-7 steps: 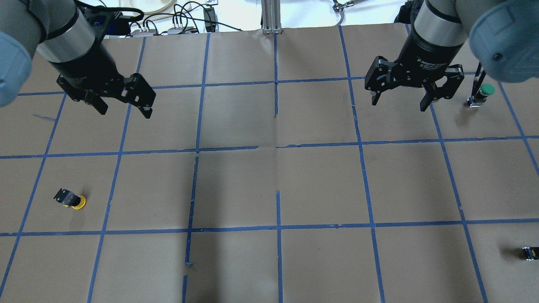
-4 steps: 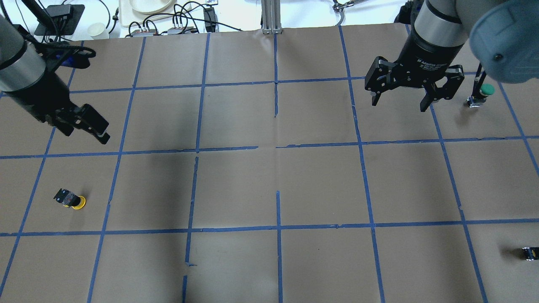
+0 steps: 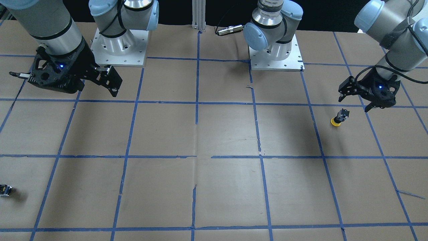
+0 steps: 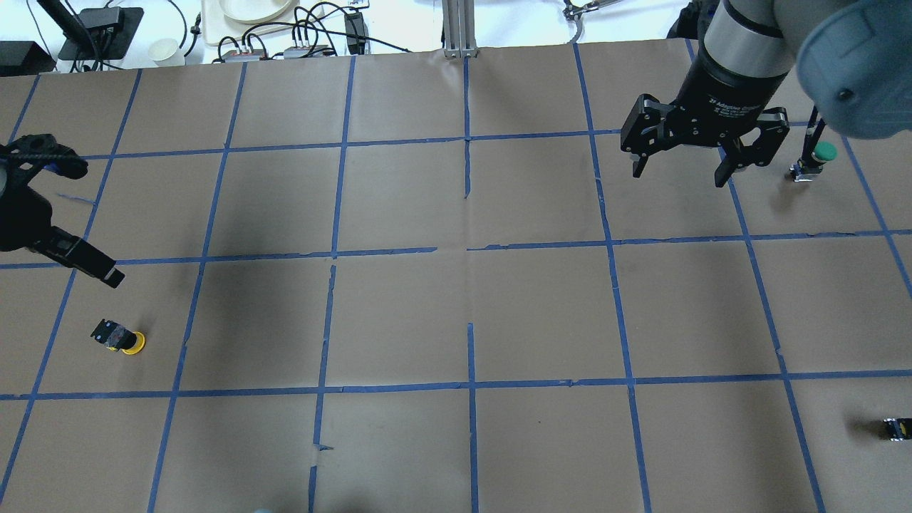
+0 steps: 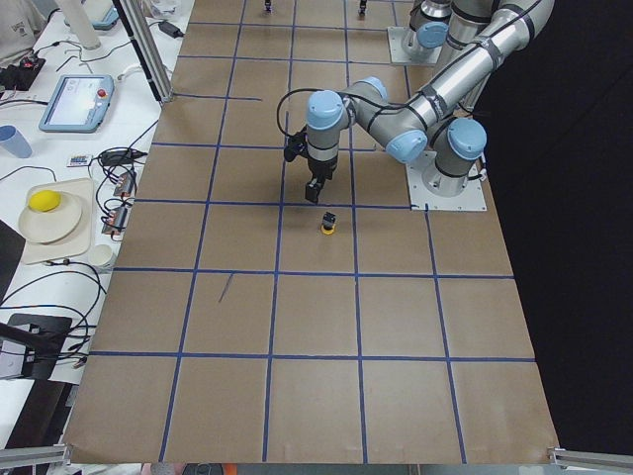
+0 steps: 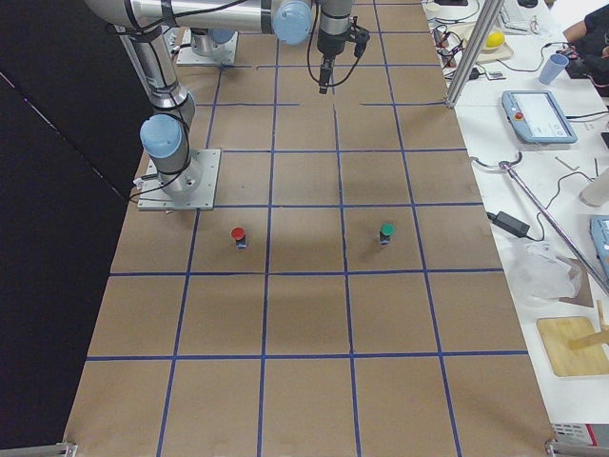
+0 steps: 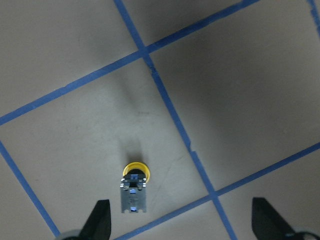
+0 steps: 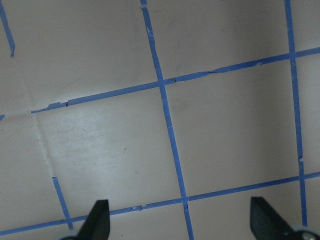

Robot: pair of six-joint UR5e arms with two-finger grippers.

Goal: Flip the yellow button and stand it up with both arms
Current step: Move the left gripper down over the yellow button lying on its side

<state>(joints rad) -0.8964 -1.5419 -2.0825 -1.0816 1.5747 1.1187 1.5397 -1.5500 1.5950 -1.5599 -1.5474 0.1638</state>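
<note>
Swung outward, your left gripper (image 3: 354, 102) holds jaws apart, yellow button (image 3: 338, 118) off-centre ahead; descending now could knock it rolling.

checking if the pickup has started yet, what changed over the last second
The left gripper swept toward the table's left edge and back toward the robot, and now hovers open near the yellow button. Nothing was grasped or released. The right gripper stayed open in place. The yellow button still stands upside down, and the green button has not moved.
</note>
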